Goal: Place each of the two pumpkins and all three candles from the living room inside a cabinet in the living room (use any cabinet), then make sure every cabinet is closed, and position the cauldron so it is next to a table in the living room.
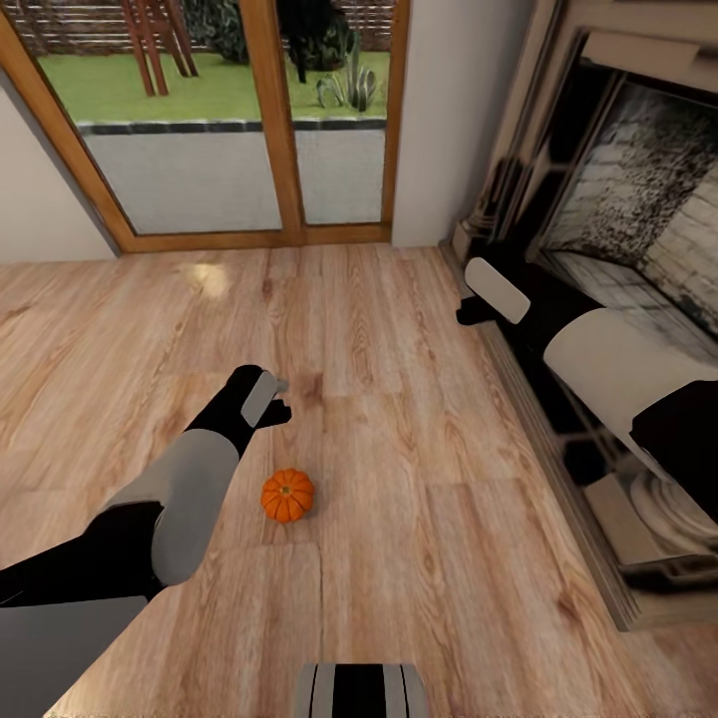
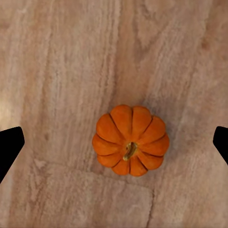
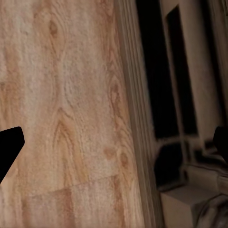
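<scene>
Head view: small ribbed bright-orange pumpkin [image 1: 287,495] sits upright on the light wood plank floor [image 1: 399,479], alone, near the middle of the frame. Left gripper [image 1: 275,401] hangs over the floor just beyond the pumpkin, not touching it; fingers are small and dark here, spread hard to read. Right gripper [image 1: 469,311] is out by the foot of the ornate pale stone fireplace surround [image 1: 598,299], its tips a dark blob, state unreadable from here. Wood-framed glass doors [image 1: 269,130] stand at the far wall, cut off at the top

Left wrist view: pumpkin [image 2: 130,140] seen from above, stem up, lying between the two black fingertips [image 2: 9,147], which sit wide apart at the frame edges, only partly in frame. Jaws spread, holding nothing

Right wrist view: fingertips [image 3: 8,147] again far apart at the edges, nothing between them, plank floor [image 3: 66,118] beneath and the fireplace base [image 3: 142,118] alongside; its dark recesses are blurred
</scene>
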### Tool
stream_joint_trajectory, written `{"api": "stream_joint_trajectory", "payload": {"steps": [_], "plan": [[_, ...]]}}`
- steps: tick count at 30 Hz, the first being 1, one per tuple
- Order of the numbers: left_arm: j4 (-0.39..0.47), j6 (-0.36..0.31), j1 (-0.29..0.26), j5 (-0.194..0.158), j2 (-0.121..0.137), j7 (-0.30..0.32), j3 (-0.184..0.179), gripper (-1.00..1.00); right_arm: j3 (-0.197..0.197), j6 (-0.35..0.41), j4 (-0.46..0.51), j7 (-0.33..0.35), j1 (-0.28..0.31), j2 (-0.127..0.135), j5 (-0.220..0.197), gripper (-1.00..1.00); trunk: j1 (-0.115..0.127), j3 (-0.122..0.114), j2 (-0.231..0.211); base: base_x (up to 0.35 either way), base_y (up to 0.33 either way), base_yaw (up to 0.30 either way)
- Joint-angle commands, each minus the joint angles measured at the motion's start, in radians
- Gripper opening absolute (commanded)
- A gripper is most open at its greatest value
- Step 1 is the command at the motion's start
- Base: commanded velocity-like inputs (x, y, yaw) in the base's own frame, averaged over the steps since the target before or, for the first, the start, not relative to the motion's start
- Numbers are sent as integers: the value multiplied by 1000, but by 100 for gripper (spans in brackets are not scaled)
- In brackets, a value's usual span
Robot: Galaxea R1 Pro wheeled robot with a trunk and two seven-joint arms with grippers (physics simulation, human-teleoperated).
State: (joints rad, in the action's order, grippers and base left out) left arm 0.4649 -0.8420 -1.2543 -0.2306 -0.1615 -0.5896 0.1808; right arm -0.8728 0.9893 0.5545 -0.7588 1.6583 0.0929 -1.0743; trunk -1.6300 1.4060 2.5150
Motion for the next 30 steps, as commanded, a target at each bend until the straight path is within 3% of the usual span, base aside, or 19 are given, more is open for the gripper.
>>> {"api": "stream_joint_trajectory", "payload": {"steps": [1,30], "plan": [[1,0,0,-10,-1,-10,3,100,-8,3,2,-9,2,1,-9,100,0,5,1,0,0,0],[22,6,0,-11,-13,-10,3,100,-9,3,2,-10,2,2,-10,100,-13,117,7,0,0,0]]}}
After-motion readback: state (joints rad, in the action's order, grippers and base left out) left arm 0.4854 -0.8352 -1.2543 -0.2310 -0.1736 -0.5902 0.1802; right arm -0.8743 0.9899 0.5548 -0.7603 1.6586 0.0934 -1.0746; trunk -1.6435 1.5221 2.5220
